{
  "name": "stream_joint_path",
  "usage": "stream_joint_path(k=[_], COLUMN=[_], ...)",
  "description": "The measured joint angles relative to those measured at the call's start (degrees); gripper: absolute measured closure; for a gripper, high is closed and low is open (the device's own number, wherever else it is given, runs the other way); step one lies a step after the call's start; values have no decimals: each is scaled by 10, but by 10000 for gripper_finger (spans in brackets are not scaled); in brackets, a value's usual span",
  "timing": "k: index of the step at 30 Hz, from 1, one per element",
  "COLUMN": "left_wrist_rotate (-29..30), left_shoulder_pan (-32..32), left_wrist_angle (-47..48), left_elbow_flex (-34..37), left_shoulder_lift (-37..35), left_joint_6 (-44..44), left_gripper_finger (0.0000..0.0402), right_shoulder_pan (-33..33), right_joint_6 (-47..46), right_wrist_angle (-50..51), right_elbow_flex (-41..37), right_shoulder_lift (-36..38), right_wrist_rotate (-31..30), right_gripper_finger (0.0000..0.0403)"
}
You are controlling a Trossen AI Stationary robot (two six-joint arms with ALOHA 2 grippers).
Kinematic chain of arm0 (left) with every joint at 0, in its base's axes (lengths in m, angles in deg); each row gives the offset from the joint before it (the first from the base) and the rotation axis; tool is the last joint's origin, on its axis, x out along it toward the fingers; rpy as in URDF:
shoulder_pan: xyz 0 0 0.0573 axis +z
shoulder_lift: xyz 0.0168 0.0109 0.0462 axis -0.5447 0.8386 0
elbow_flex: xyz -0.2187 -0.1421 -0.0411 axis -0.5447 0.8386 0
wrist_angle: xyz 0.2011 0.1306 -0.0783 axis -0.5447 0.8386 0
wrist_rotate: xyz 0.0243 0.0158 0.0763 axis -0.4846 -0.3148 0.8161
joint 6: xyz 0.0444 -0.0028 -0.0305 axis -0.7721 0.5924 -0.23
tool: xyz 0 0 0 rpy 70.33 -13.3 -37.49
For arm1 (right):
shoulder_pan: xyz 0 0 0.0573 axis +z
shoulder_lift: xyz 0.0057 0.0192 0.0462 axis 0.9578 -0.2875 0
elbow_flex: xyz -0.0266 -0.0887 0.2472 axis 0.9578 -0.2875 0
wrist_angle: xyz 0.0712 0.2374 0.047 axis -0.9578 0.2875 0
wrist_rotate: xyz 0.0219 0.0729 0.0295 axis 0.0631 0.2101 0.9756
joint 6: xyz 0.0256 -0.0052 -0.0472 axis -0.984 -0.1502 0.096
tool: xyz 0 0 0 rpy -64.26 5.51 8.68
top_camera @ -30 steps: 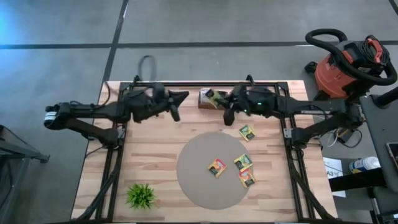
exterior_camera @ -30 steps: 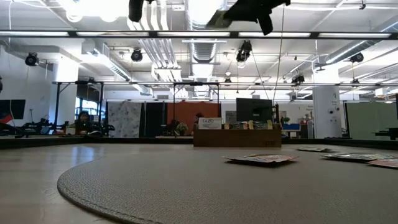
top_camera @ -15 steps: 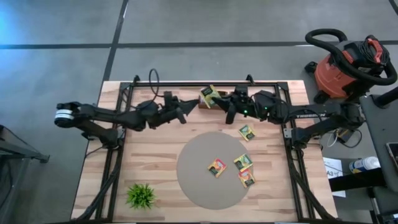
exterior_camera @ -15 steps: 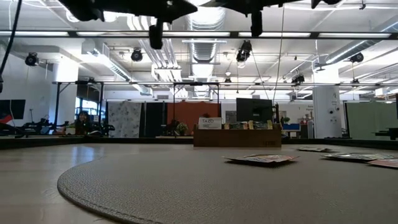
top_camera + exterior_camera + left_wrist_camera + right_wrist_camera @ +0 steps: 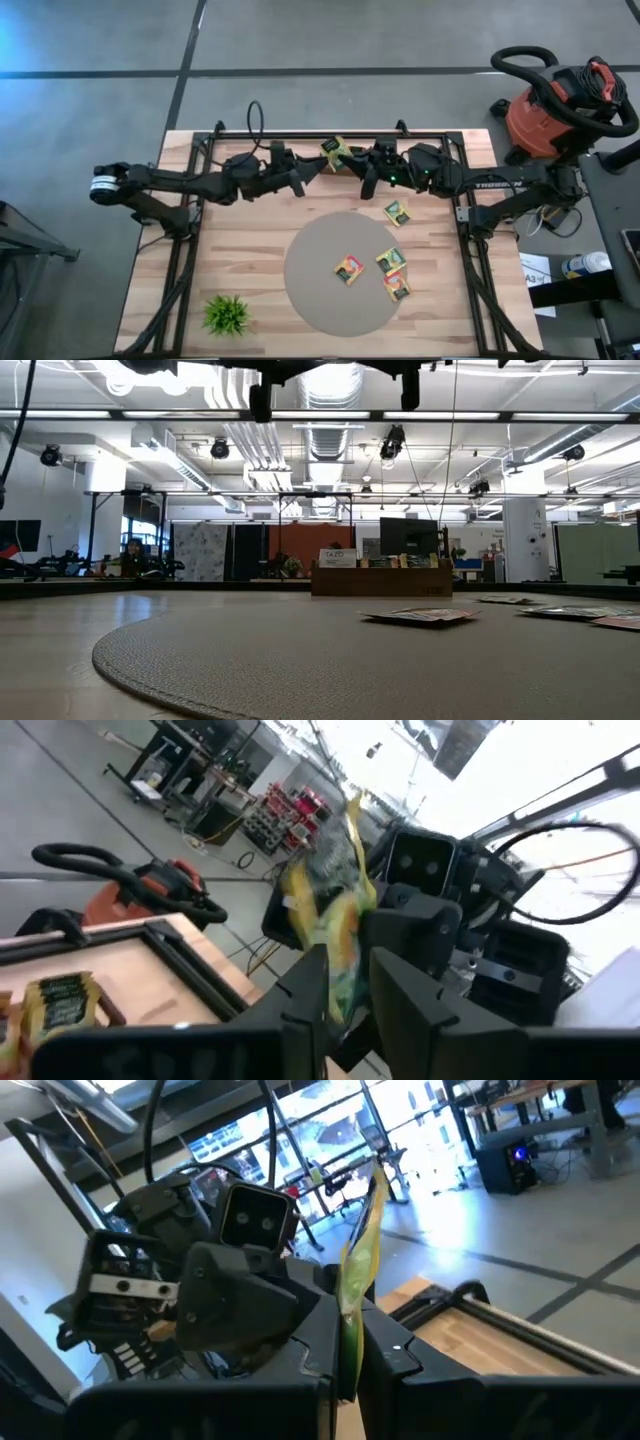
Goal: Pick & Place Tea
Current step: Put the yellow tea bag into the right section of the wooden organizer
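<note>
A yellow-green tea sachet (image 5: 335,152) is held high above the table's far edge, with my right gripper (image 5: 349,160) shut on it. My left gripper (image 5: 318,168) faces it from the left. In the left wrist view its open fingers (image 5: 308,988) stand on either side of the sachet (image 5: 335,915). Three sachets (image 5: 390,259) lie flat on the round grey mat (image 5: 320,290). Another sachet (image 5: 397,211) lies on the wood beside the mat. My right gripper pinches the sachet's lower edge (image 5: 352,1315) between its two fingers, which reach in level from the table's right side. The sachet stands upright above the fingers, edge-on to the wrist camera and lifted clear. My left gripper: I cannot tell whether its fingers touch the sachet.
A brown tea box (image 5: 380,580) stands at the table's far edge, below the grippers. A small green plant (image 5: 228,313) sits at the near left corner. A red shop vacuum (image 5: 560,100) stands on the floor beyond the far right corner. Dark frame rails (image 5: 190,270) run along both sides.
My left gripper has gone toward the table's right, sinking a little, up to the sachet in my right gripper. My right gripper has tipped up from slanting down to level, and the sachet has come up with it.
</note>
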Motion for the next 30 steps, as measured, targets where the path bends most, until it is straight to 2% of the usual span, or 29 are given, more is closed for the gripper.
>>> stream_joint_path(k=[16, 30], left_wrist_rotate=[5, -34], left_shoulder_pan=[16, 17], left_wrist_angle=[-5, -47], left_elbow_flex=[-2, -8], left_shoulder_lift=[-10, 22], left_joint_6=[2, -13], left_gripper_finger=[326, 328], right_shoulder_pan=[-1, -1], right_joint_6=[-11, -25], right_wrist_angle=[-6, -4], right_elbow_flex=[0, 0], right_shoulder_lift=[9, 4], right_wrist_rotate=[7, 15], right_gripper_finger=[390, 390])
